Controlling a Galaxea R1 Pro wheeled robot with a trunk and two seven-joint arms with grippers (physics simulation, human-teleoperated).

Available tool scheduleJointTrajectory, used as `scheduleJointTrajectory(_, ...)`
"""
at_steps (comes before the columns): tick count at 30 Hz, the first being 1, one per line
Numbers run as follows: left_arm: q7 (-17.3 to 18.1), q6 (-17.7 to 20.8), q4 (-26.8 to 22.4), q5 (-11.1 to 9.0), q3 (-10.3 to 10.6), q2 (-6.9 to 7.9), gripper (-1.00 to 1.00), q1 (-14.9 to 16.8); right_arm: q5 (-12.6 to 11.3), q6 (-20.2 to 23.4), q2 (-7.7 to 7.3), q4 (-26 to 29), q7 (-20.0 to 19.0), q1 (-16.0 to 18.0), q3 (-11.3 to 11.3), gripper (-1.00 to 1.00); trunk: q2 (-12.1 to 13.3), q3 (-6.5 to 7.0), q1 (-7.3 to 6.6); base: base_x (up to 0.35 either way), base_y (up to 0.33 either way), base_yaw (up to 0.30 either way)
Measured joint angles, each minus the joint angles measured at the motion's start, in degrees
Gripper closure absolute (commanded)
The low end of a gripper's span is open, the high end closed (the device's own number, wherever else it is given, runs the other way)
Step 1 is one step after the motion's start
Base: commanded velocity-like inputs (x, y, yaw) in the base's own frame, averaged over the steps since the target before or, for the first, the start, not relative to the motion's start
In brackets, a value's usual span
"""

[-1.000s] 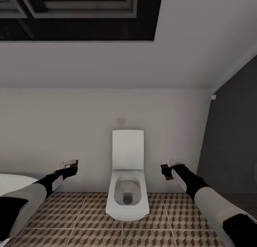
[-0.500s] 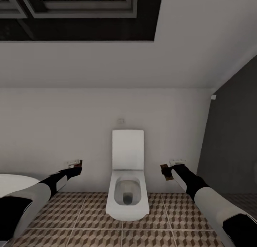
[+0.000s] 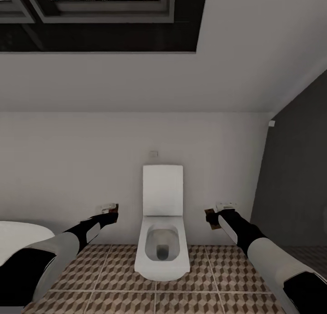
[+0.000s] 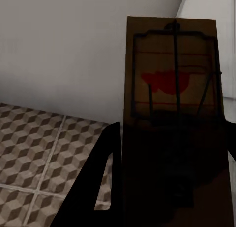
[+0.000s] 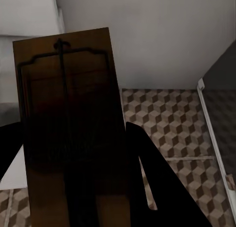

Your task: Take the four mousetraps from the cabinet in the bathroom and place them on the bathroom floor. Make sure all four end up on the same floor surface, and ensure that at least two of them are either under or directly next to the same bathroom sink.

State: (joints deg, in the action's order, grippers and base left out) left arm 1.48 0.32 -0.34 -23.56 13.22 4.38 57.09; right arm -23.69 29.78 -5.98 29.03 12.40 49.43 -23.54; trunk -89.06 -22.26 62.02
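Change: left end effector (image 3: 111, 209) has swung inward toward the toilet (image 3: 162, 241) since a second ago; right end effector (image 3: 213, 213) unchanged.
Left end effector: clamped on left mousetrap (image 4: 173, 113), a flat rectangular brown wooden board with dark wire frame and a red patch, held above the bathroom floor (image 3: 218, 282).
Right end effector: clamped on right mousetrap (image 5: 69, 118), a matching brown board with dark wire, held clear of the floor.
Bathroom floor: square tiles, brown-beige cube pattern, pale grout.
Toilet: white, boxy cistern, oval bowl, between both arms.
Bathtub (image 3: 18, 241): rounded white rim beside the left arm.
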Motion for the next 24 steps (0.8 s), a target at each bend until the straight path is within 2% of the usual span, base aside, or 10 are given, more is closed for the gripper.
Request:
scheduleJointTrajectory(6,0.1,0.0,-0.2,0.4,0.1,-0.32,1.00,0.0,-0.1,-0.2,0.04,-0.3,0.9,0.0,0.1,1.00,0.0,0.00,-0.03,0.225,0.000,0.000)
scheduleJointTrajectory(14,0.1,0.0,-0.4,0.6,0.2,-0.26,1.00,0.0,-0.2,-1.0,0.15,-0.4,5.1,0.0,0.1,1.00,0.0,0.00,-0.03,0.309,0.000,0.000)
scheduleJointTrajectory(19,0.1,0.0,-0.2,0.4,0.3,-0.05,1.00,0.0,-0.2,-1.1,0.10,-0.6,5.8,0.0,0.2,1.00,0.0,0.00,-0.03,0.320,0.000,0.000)
scheduleJointTrajectory(24,0.1,0.1,0.0,0.3,0.3,0.80,1.00,0.0,-0.2,-1.1,0.11,-0.6,5.8,0.0,0.2,1.00,0.0,0.00,-0.03,0.320,0.000,0.000)
